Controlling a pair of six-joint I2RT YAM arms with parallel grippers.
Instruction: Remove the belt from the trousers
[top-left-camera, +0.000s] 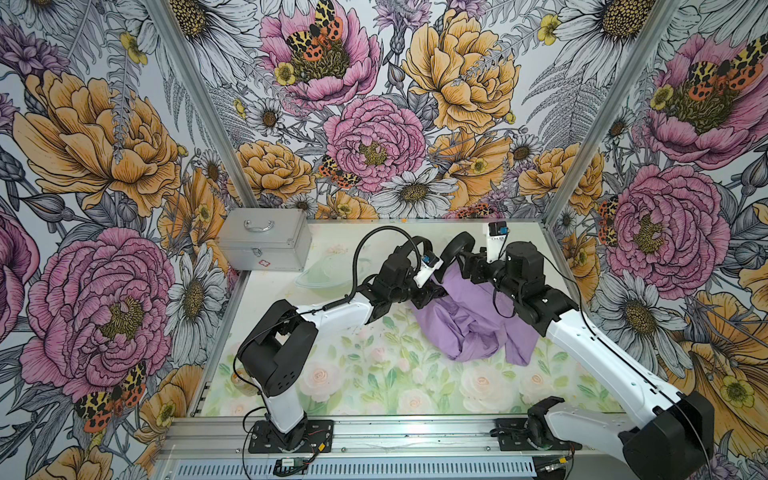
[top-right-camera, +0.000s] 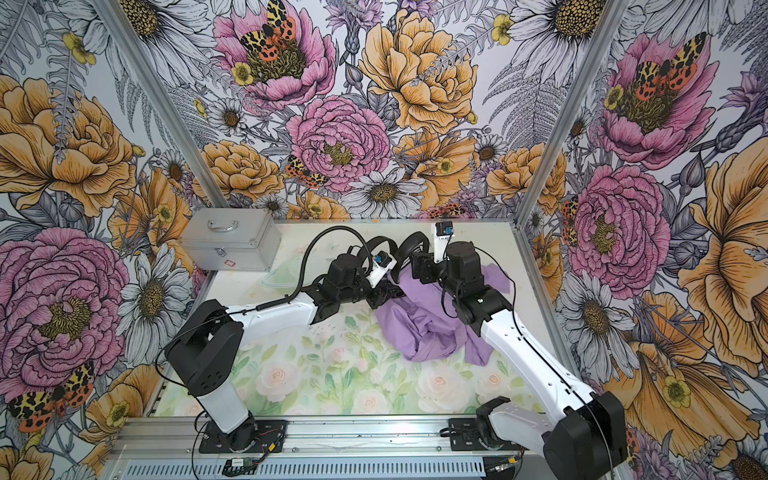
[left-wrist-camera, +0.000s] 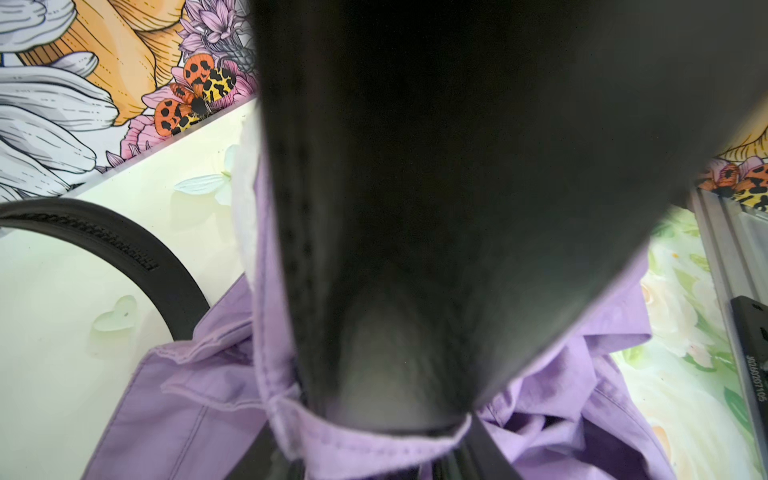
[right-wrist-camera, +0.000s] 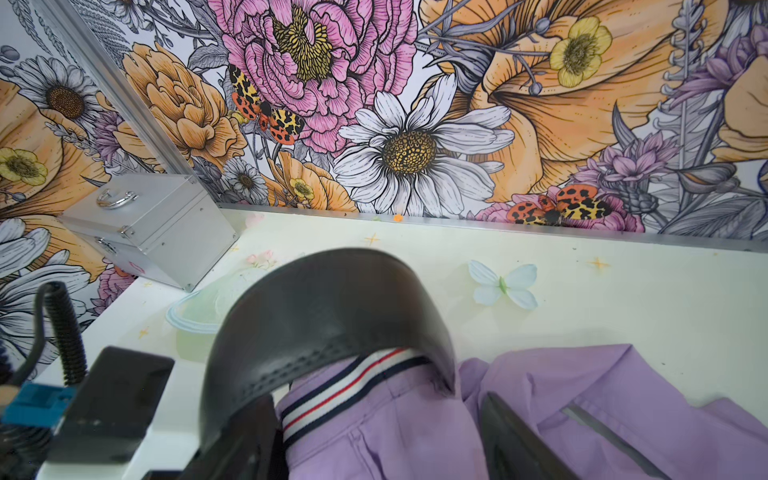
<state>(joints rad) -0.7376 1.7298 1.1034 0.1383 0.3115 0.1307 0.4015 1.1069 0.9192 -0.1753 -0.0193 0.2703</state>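
Found trousers (top-left-camera: 469, 320) bunched toward desk's (top-left-camera: 365, 390) right edge, belt (right-wrist-camera: 332, 299) arching above waistband (right-wrist-camera: 353, 384). Saw right gripper (right-wrist-camera: 376, 440) spread open; left gripper (left-wrist-camera: 374, 453) partly open.

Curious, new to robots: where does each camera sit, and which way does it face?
Both top views: overhead at the front, looking down on the table; left arm and right arm show.
Left wrist: on the left arm, close against the belt and trousers; its fingers show.
Right wrist: on the right arm, facing the back wall and metal case; its fingers show.
Shared by wrist views: belt, trousers.
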